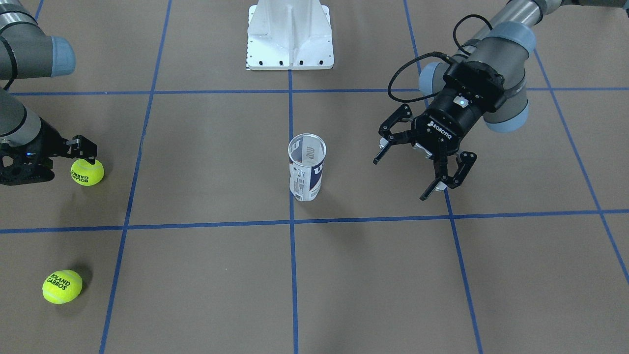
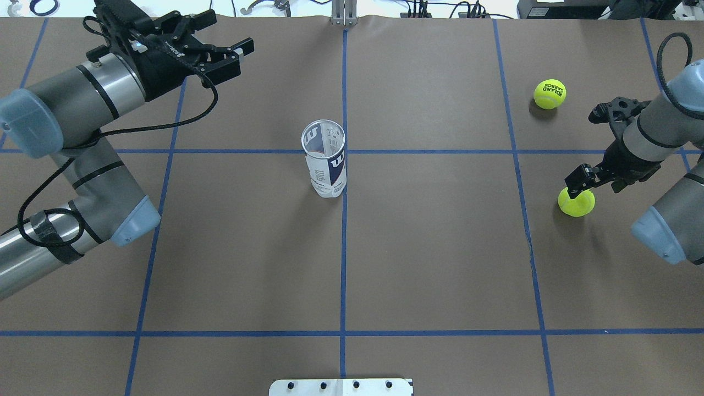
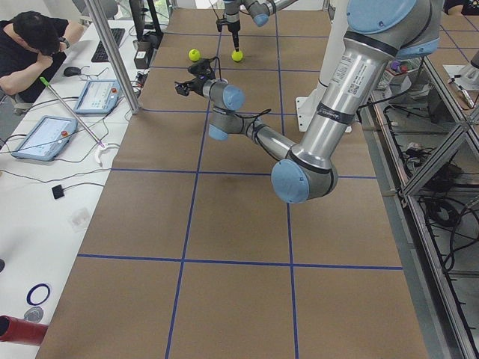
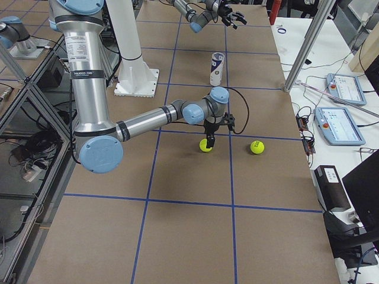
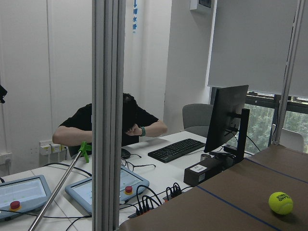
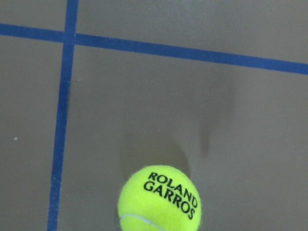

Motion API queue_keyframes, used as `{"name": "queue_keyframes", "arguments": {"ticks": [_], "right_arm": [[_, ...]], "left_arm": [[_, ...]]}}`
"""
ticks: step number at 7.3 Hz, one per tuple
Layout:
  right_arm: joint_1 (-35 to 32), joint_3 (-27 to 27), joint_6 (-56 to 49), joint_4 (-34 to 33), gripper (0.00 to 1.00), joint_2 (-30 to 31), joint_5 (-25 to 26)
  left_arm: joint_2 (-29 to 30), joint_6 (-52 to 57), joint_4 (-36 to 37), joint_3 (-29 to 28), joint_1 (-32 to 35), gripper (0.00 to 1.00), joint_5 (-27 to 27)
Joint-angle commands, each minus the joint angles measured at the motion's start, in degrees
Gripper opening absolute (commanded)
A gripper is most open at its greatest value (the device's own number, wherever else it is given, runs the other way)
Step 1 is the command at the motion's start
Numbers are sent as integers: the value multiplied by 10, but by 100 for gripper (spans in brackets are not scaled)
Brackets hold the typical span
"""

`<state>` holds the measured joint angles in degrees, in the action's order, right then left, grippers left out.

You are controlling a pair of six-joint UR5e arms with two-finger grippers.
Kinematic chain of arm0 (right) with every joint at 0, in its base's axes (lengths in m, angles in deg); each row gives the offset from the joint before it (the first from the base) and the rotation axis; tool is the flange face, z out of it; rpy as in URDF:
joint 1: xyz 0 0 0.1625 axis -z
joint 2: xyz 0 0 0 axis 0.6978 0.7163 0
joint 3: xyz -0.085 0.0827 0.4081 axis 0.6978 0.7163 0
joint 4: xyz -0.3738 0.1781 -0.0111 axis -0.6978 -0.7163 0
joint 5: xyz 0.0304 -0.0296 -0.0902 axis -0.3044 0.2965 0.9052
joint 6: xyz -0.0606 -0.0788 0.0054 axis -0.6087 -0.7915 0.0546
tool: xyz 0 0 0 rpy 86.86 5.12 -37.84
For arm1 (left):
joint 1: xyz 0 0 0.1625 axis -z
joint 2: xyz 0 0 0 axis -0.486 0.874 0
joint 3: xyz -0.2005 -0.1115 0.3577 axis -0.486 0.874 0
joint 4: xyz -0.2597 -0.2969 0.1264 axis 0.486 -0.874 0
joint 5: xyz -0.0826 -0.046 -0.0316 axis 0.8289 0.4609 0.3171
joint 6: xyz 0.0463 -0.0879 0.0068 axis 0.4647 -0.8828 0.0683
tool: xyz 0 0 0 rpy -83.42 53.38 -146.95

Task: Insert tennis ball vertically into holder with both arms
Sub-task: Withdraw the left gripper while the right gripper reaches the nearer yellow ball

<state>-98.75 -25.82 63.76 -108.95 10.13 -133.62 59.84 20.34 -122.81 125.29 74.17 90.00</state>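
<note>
The holder (image 1: 307, 169) (image 2: 324, 165), a clear can with a white and navy label, stands upright with its mouth open at the table's centre. One tennis ball (image 1: 87, 172) (image 2: 576, 201) (image 6: 159, 199) lies on the table on the robot's right. My right gripper (image 1: 81, 152) (image 2: 580, 184) hangs open just over it, one finger at the ball's top; the ball is not held. A second tennis ball (image 1: 62, 286) (image 2: 549, 94) lies farther out. My left gripper (image 1: 400, 179) (image 2: 231, 33) is raised and open, holding nothing, well off to the holder's side.
The white base bracket (image 1: 290, 54) sits behind the holder at the robot's edge. A metal post (image 4: 308, 47) and a desk with tablets (image 4: 346, 127) flank the far edge, where a person (image 3: 34, 45) sits. Blue tape lines grid the brown table (image 2: 440, 264).
</note>
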Motion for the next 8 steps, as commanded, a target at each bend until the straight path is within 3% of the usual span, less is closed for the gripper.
{"name": "queue_keyframes", "arguments": {"ticks": [1,5,6,7,8], "right_arm": [[14,9,-4,1,99,-2,0],[22,38,-24,4,99,-13,12],[22,38,-24,3,95,-16,12],[22,38,-24,4,77,-16,11],[22,38,-24,4,52,-16,11]], "left_arm": [[-1,0,0,-1,0,99,0],[-1,1,0,-4,0,99,-1],[-1,1,0,-4,-1,99,0],[-1,2,-1,-5,-1,99,-1],[-5,2,-1,-5,-1,99,0]]}}
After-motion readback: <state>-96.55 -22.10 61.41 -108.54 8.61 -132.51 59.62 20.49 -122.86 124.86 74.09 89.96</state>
